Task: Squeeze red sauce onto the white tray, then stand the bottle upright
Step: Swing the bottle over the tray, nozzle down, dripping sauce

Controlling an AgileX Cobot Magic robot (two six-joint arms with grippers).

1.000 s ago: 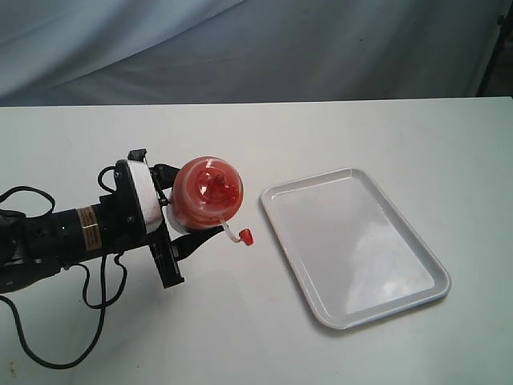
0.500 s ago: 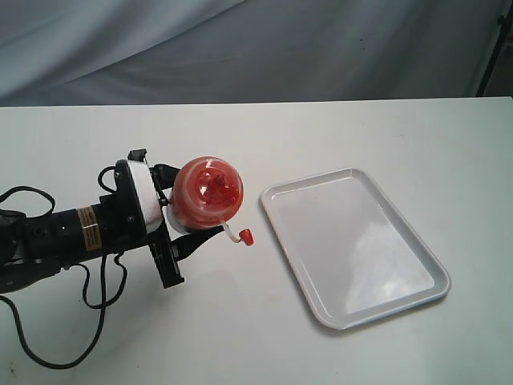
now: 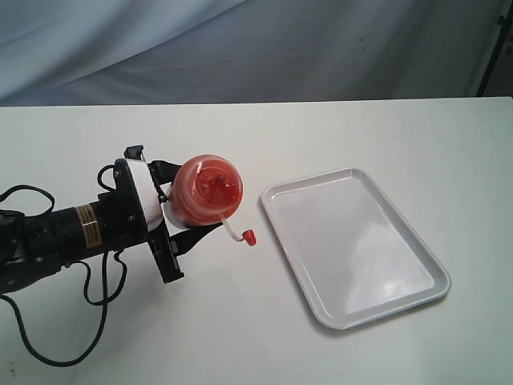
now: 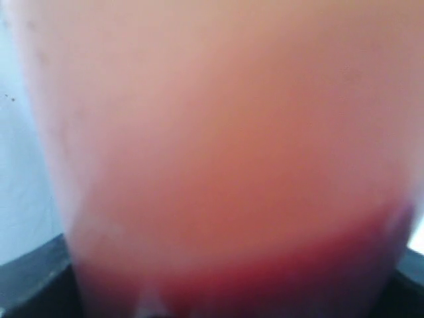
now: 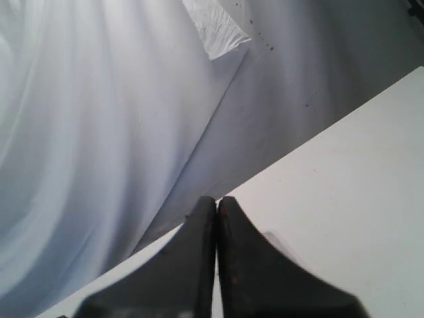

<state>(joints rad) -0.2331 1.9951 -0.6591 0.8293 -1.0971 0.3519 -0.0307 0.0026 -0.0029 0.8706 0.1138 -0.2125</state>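
The translucent red-stained bottle [image 3: 207,190] is held off the table by my left gripper [image 3: 178,210], which is shut on its body. Its nozzle end faces the exterior camera, and the small tethered red cap [image 3: 248,237] dangles to the right. In the left wrist view the bottle [image 4: 218,152] fills the frame, with dark red sauce [image 4: 278,271] pooled along one side. The white tray [image 3: 353,245] lies flat to the right of the bottle, with nothing on it. My right gripper [image 5: 216,204] is shut on nothing, out of the exterior view.
The white table [image 3: 240,337] spreads all around. Black cables [image 3: 96,321] trail from the left arm at the front left. A grey cloth backdrop [image 3: 256,48] hangs behind the table's far edge.
The bottle has tilted slightly and shifted a touch to the left with the left gripper; its cap swung a little. The tray has not moved.
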